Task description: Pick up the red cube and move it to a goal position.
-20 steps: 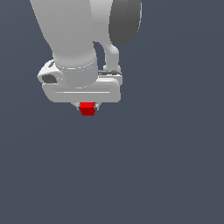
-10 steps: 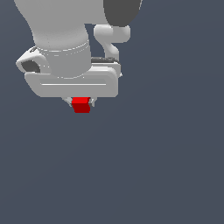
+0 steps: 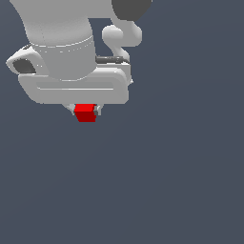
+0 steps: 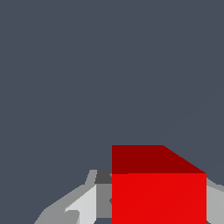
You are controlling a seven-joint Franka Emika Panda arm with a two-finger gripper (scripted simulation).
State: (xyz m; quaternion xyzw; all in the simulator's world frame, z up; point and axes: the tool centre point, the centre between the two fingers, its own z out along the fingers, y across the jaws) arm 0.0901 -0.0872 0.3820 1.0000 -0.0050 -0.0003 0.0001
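The small red cube [image 3: 86, 113] sits between the fingers of my white gripper [image 3: 86, 110] in the exterior view, just under the wide gripper body, in the upper left of that view. The gripper is shut on the cube. Only the finger ends show beside the cube; the rest is hidden by the hand. In the wrist view the red cube [image 4: 158, 192] fills the space between the grey fingers [image 4: 83, 205], with one finger pad against each side.
A plain dark grey surface [image 3: 167, 181] lies all around and below the gripper. No other objects, edges or goal marker show in either view.
The arm with the held cube has moved toward the exterior view's left and looks larger in the frame, closer to the camera. The cube stays in the fingers.
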